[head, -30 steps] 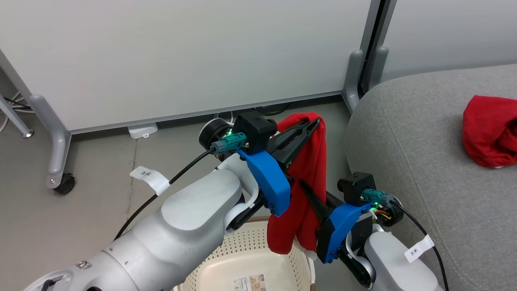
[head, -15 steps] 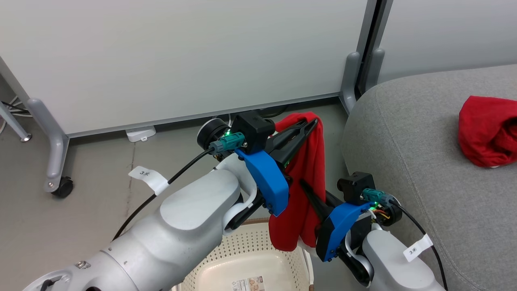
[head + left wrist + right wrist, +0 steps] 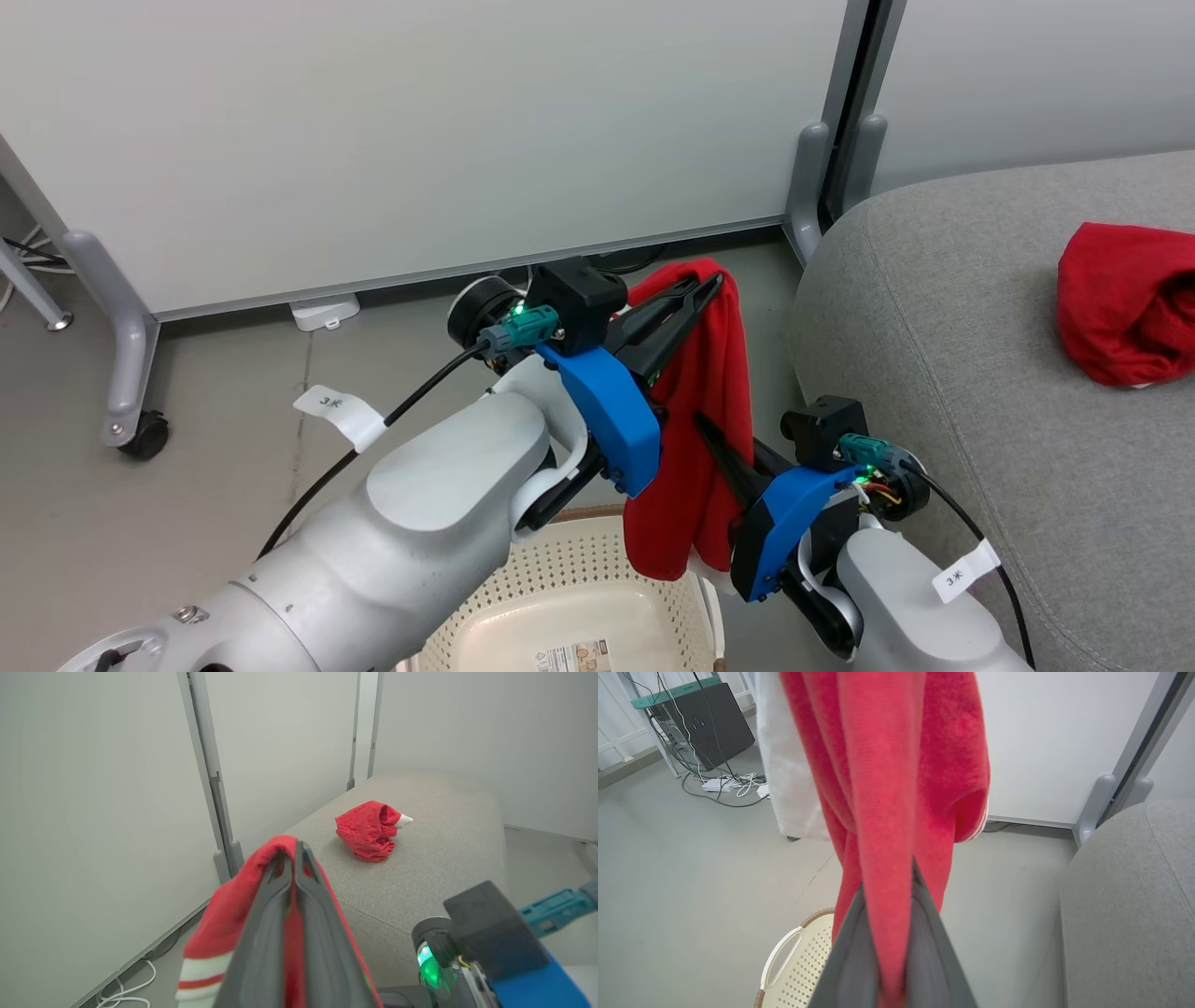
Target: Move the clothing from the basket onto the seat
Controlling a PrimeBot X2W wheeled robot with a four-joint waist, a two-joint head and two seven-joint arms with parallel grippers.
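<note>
A red garment (image 3: pixel 714 420) with white trim hangs over the basket (image 3: pixel 569 579), held up between my two grippers. My left gripper (image 3: pixel 714 280) is shut on its top fold, fingers (image 3: pixel 261 933) pinched together with red cloth (image 3: pixel 229 910) draped over them. Lower down, my right gripper (image 3: pixel 702 427) is shut on a hanging fold, the red fabric (image 3: pixel 896 765) running up from between its fingers (image 3: pixel 927 952). The cream basket (image 3: pixel 794 966) stands on the floor beneath. A second red garment (image 3: pixel 1120 299) (image 3: pixel 369 828) lies bunched on the grey seat (image 3: pixel 962 392) (image 3: pixel 448 858) to the right.
White partition panels on grey wheeled feet (image 3: pixel 126 373) stand behind the basket, with a post (image 3: pixel 808 177) close to the seat's corner. Cables and a dark box (image 3: pixel 710 723) sit on the floor to the left in the right wrist view. The seat's edge (image 3: pixel 1125 905) is just right of the garment.
My right gripper has closed on the hanging fold of the red garment. The head view has drifted slightly; the garment and left gripper hold their place.
</note>
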